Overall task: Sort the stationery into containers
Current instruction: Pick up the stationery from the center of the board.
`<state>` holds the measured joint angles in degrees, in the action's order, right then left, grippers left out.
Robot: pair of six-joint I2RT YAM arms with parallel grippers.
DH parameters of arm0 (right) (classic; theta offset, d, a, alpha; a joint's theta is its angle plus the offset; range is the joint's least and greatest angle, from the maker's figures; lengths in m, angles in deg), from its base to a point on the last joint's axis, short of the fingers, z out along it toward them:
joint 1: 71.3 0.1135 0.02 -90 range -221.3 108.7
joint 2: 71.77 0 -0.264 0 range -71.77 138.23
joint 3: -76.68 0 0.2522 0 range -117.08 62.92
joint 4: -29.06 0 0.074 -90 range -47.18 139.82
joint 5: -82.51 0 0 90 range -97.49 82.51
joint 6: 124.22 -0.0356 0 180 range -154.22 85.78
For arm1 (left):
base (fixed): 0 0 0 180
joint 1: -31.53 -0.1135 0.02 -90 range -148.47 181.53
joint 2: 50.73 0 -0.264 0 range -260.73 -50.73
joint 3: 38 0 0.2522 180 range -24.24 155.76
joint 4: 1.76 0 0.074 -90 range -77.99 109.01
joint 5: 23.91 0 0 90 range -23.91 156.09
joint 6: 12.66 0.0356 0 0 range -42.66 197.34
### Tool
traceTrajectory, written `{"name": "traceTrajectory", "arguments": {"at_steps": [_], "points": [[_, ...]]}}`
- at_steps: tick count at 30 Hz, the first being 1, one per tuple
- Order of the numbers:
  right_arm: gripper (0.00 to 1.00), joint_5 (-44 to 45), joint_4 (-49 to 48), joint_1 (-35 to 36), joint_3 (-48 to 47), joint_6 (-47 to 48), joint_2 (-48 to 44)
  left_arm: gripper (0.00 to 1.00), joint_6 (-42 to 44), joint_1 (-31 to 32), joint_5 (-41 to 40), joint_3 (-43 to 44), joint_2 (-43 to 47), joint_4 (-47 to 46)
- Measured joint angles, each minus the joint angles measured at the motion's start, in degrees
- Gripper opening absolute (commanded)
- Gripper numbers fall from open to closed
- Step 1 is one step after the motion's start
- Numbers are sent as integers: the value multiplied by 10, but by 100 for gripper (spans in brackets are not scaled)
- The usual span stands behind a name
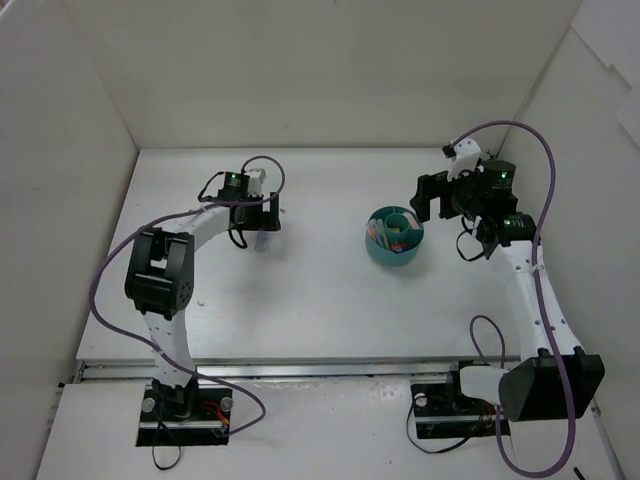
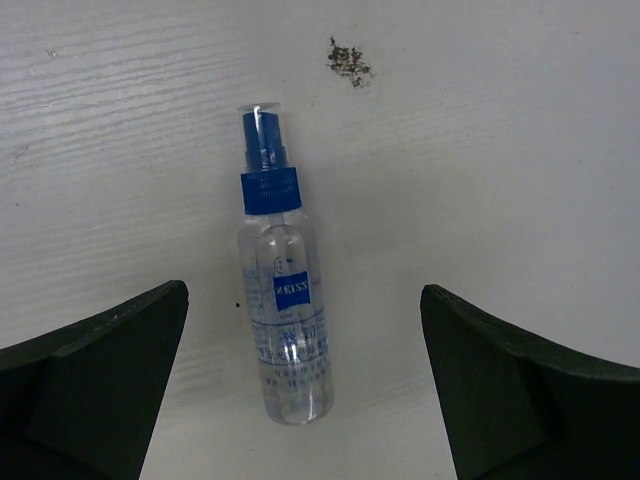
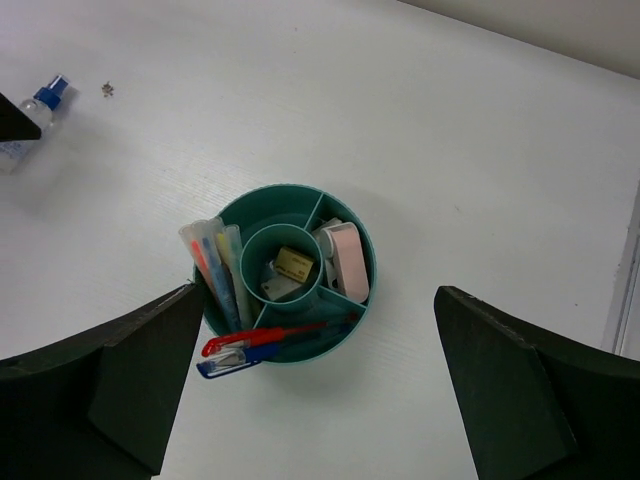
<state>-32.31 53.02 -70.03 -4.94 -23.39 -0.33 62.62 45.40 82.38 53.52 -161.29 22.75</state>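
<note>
A small clear bottle [image 2: 285, 300] with a blue cap lies flat on the white table, cap pointing away. My left gripper [image 2: 303, 295] is open and hovers above it, one finger on each side, not touching. In the top view the bottle [image 1: 263, 241] shows just below the left gripper [image 1: 258, 215]. The round teal bowl [image 3: 262, 192] stands mid-table [image 1: 395, 238]. It holds a red pen [image 3: 265, 338], a blue pen [image 3: 235, 362], yellow-pink sticks [image 3: 210, 265], a pink eraser [image 3: 345, 262] and a tan cube [image 3: 293, 265]. My right gripper [image 3: 318, 292] is open and empty above the bowl.
White walls close in the table [image 1: 320, 310] at the back, left and right. A small dark speck of dirt [image 2: 348, 60] lies on the table beyond the bottle's cap. The bottle also shows at the far left of the right wrist view [image 3: 35, 110].
</note>
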Motion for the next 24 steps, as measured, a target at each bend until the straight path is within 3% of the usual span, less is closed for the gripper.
{"name": "traceTrajectory", "arguments": {"at_steps": [4,8,10,15,24], "points": [[98,4,0,0,12,-22,-23,75,3,-1,-14,30,-39,14],[98,10,0,0,22,-36,-36,46,7,-1,-24,47,-57,26],[98,15,0,-1,26,-41,-42,38,8,-1,-27,54,-65,29],[98,28,1,-1,34,-49,-56,1,15,0,-26,59,-69,32],[98,5,-1,-2,45,-72,-56,0,44,19,35,63,-33,5]]}}
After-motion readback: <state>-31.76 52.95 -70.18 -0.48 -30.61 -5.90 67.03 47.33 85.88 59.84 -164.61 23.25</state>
